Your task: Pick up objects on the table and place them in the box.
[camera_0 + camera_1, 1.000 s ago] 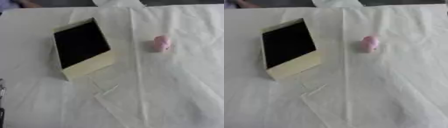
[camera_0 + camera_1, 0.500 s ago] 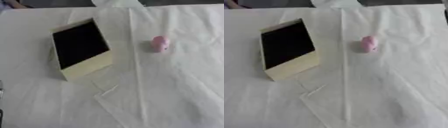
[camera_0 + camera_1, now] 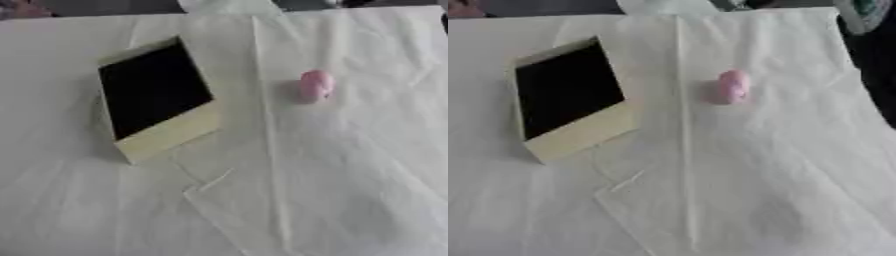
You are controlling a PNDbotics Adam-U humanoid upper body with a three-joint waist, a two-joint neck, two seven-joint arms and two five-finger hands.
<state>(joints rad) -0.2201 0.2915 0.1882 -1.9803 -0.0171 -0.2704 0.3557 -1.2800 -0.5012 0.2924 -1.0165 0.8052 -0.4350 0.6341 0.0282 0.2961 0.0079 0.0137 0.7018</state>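
Object: a small pink thing (image 3: 315, 86) lies on the white-covered tabletop (image 3: 350, 180), right of centre.
Long axis: seemingly running away from the robot, slightly tilted; which end is which cannot be told.
Box: the cream box (image 3: 157, 100) with a dark inside sits well apart to the object's left, open side up.
Hands: only the right one partly shows, at the top right edge, so their state cannot be told.
Nearer arm: probably the right, since the object lies right of the box.

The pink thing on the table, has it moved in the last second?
No. The pink thing keeps its spot to the right of the box, beside the same cloth crease.
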